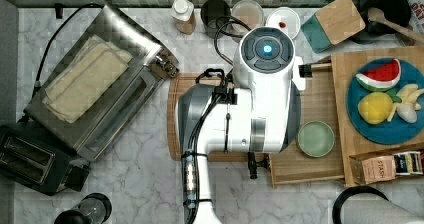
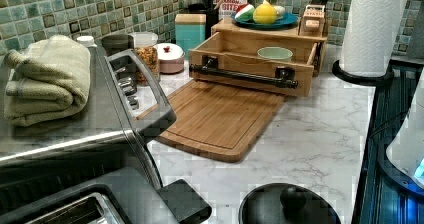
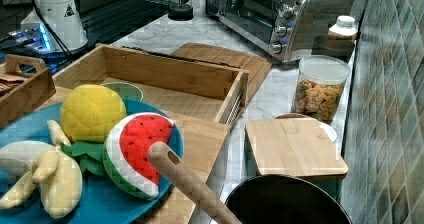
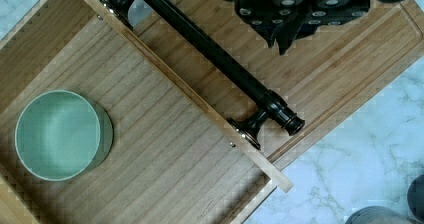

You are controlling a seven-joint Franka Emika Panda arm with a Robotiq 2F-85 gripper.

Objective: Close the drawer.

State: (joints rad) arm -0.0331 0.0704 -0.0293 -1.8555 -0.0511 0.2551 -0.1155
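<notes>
From my remote station, the gripper (image 4: 290, 31) hangs above the cutting board (image 4: 345, 54), just outside the black bar handle (image 4: 215, 56); the claw is closed.

The drawer (image 2: 250, 59) is pulled open from its wooden cabinet (image 2: 260, 33), with its front over the far end of the cutting board in the left view. Inside it, toward 3 o'clock in the left view, sits a pale green bowl (image 2: 275, 53). In the top view the white arm (image 1: 250, 109) covers the drawer's front half, and the bowl lies at about 5 o'clock from the arm's blue-lit cap.

On the cabinet's top rests a blue plate (image 1: 372, 129) carrying a toy watermelon slice (image 1: 382, 74), a yellow fruit (image 1: 375, 106) and a toy banana (image 1: 407, 101). Beside it, at 6 o'clock in the top view, stands a small wooden crate (image 1: 362, 156) of tea packets, one reading "STASH".

Farther off, at 9 o'clock in the top view, a toaster oven (image 1: 130, 104) bears a folded towel (image 1: 82, 84). At the backsplash stand a jar of snacks (image 3: 320, 91) and a teal canister with a wooden lid (image 3: 292, 146). A paper towel roll (image 2: 377, 26) stands at 2 o'clock in the left view.
</notes>
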